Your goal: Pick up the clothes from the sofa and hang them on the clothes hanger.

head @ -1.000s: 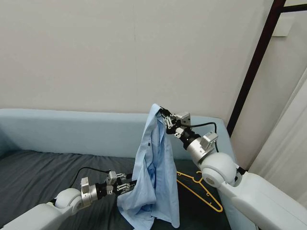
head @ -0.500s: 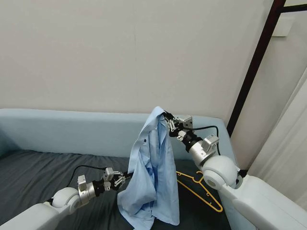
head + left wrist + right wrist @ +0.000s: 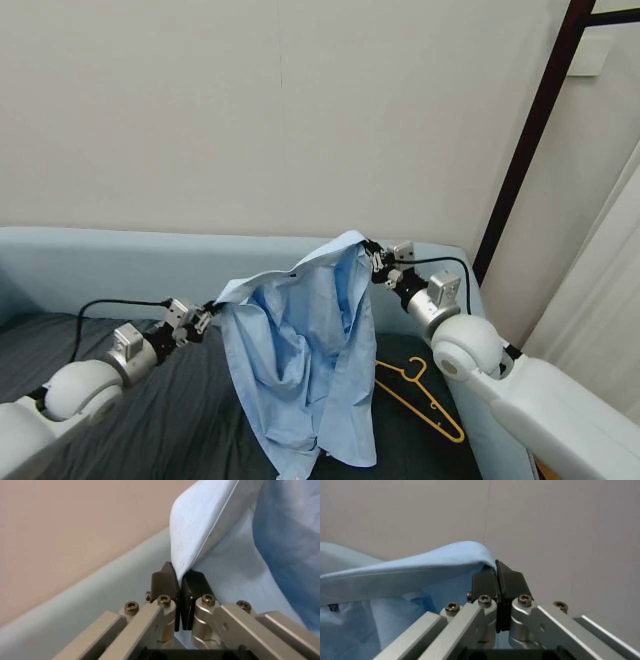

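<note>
Plain off-white wall (image 3: 250,100) fills the background, and along its foot runs a pale blue sofa (image 3: 120,270) with a dark grey seat cushion (image 3: 60,360). A light blue cotton shirt (image 3: 300,360) is lifted off the cushion and stretched between the two arms, near the middle of the head view.

The left gripper (image 3: 207,312) sits at about 9 o'clock from the shirt. In the left wrist view this left gripper (image 3: 179,575) has its black pads pressed together on a folded edge of the shirt (image 3: 260,536). The right gripper (image 3: 372,258) is at about 1 o'clock from the shirt, higher than the left one. In the right wrist view the right gripper (image 3: 496,572) is clamped tight on the shirt's top edge (image 3: 410,573), which drapes away from it in a band.

Between the two holds the upper edge sags slightly, and the rest of the cloth hangs in loose folds towards 6 o'clock, its lowest part near the cushion.

A yellow wire clothes hanger (image 3: 420,395) lies flat on the cushion at about 4 o'clock from the shirt, below the right arm. A dark slanted pole (image 3: 530,140) stands at 2 o'clock.
</note>
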You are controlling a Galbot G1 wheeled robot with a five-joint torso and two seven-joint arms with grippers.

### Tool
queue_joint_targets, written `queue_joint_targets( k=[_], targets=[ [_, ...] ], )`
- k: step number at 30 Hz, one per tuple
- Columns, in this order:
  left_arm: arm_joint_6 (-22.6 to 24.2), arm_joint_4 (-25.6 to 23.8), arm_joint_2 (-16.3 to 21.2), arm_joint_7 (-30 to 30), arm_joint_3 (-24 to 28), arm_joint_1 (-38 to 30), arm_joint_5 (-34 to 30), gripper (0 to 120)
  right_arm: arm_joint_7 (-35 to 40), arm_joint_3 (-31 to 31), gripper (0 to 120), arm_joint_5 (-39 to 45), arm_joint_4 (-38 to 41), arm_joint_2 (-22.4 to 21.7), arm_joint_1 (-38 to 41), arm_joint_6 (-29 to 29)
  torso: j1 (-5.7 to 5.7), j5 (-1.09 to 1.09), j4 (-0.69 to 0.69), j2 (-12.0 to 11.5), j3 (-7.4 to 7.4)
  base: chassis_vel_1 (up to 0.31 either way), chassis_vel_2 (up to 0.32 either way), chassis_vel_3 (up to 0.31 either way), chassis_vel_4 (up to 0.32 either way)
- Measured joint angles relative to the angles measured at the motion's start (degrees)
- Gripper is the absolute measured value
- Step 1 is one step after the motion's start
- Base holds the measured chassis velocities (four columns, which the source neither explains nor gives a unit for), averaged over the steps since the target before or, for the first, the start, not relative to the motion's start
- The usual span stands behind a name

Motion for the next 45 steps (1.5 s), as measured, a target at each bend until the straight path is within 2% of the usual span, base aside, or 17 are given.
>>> queue_joint_targets(
  k=[5, 10, 12, 14, 15, 18, 24, 28, 30, 31, 33, 36, 37, 40, 41, 43, 45],
  targets=[
    [10.8, -5.7, 3.7, -9.9, 1.0, -8.0, -0.8, 0, 4.1, -4.1, 0, 7.6, -2.1, 2.8, 9.4, -3.8, 0.0, -0.01, 0.01, 0.0, 0.0, 0.0, 0.0, 0.0, 0.0],
    [13.2, -4.2, 1.3, -13.9, 7.3, -17.7, -2.1, 0, 4.8, -5.0, 0, 9.7, -5.3, 4.3, 12.1, -4.0, 0.0, 0.0, 0.03, 0.0, 0.0, 0.0, 0.0, 0.0, 0.0],
    [13.0, -0.3, -3.3, -17.1, 17.7, -29.7, -4.1, 0, 4.9, -4.8, 0, 11.2, -7.7, 5.5, 13.3, -3.8, 0.0, -0.04, 0.01, 0.0, 0.01, 0.0, 0.0, 0.0, 0.0],
    [11.7, 4.1, -8.1, -19.4, 24.7, -39.2, -6.1, 0, 4.3, -4.5, 0, 11.4, -10.1, 6.4, 14.1, -2.9, 0.0, 0.0, -0.04, 0.0, 0.01, 0.0, 0.0, 0.0, 0.0],
    [11.7, 4.1, -8.1, -19.4, 24.7, -39.2, -6.1, 0, 4.3, -4.5, 0, 11.4, -10.1, 6.4, 14.1, -2.9, 0.0, 0.0, -0.04, 0.0, 0.01, 0.0, 0.0, 0.0, 0.0],
    [10.3, 11.2, -15.1, -20.4, 31.4, -48.6, -7.7, 0, 3.5, -4.0, 0, 10.9, -14.5, 7.6, 16.1, -2.1, 0.01, 0.02, -0.07, 0.0, 0.02, 0.0, 0.0, 0.0, 0.0],
    [8.6, 18.8, -21.3, -20.8, 34.1, -55.6, -7.2, 0, 2.6, -3.0, 0, 12.8, -19.6, 9.0, 22.7, -0.7, 0.01, -0.02, 0.0, 0.0, 0.02, 0.0, 0.0, 0.0, 0.0],
    [8.7, 18.7, -21.7, -21.3, 34.1, -57.9, -7.3, 0, 2.4, -3.3, 0, 14.5, -19.4, 8.6, 25.2, -0.3, 0.01, 0.0, -0.01, 0.0, 0.01, 0.0, 0.0, 0.0, 0.0],
    [10.6, 13.9, -18.7, -23.0, 33.6, -58.3, -8.1, 0, 3.1, -3.6, 0, 17.3, -14.4, 6.2, 25.2, -0.8, 0.02, 0.0, -0.03, 0.0, 0.01, 0.0, 0.0, 0.0, 0.0],
    [10.6, 13.9, -18.7, -23.0, 33.6, -58.3, -8.1, 0, 3.1, -3.6, 0, 17.3, -14.4, 6.2, 25.2, -0.8, 0.02, 0.0, -0.03, 0.0, 0.01, 0.0, 0.0, 0.0, 0.0],
    [13.2, 6.9, -14.2, -25.6, 31.5, -55.9, -8.9, 0, 4.5, -3.2, 0, 19.9, -7.8, 3.5, 23.1, -2.2, 0.01, 0.03, -0.01, 0.0, 0.0, 0.0, 0.0, 0.0, 0.0],
    [16.8, -6.2, -5.1, -28.5, 23.8, -46.3, -9.4, 0, 7.2, -2.5, 0, 25.5, 4.2, -1.3, 19.4, -4.5, -0.02, -0.02, 0.0, 0.0, -0.02, 0.0, 0.0, 0.0, 0.0],
    [16.8, -6.2, -5.1, -28.5, 23.8, -46.3, -9.4, 0, 7.2, -2.5, 0, 25.5, 4.2, -1.3, 19.4, -4.5, -0.02, -0.02, 0.0, 0.0, -0.02, 0.0, 0.0, 0.0, 0.0],
    [18.3, -14.8, 2.4, -29.8, 13.3, -35.9, -9.6, 0, 9.5, -0.8, 0, 31.5, 10.5, -3.8, 18.2, -6.5, -0.03, -0.03, 0.04, 0.0, -0.03, 0.0, 0.0, 0.0, 0.0],
    [18.3, -14.8, 2.4, -29.8, 13.3, -35.9, -9.6, 0, 9.5, -0.8, 0, 31.5, 10.5, -3.8, 18.2, -6.5, -0.03, -0.03, 0.04, 0.0, -0.03, 0.0, 0.0, 0.0, 0.0],
    [18.7, -21.3, 8.5, -31.6, 9.3, -31.8, -11.3, 0, 10.6, 0.8, 0, 35.1, 14.0, -5.7, 17.7, -8.0, -0.03, 0.0, 0.03, 0.0, -0.03, 0.0, 0.0, 0.0, 0.0],
    [18.8, -25.4, 12.0, -32.6, 8.2, -32.0, -13.5, 0, 11.3, 2.5, 0, 37.7, 16.8, -7.1, 17.4, -8.9, -0.03, 0.02, -0.03, 0.0, -0.02, 0.0, 0.0, 0.0, 0.0]
  ],
)
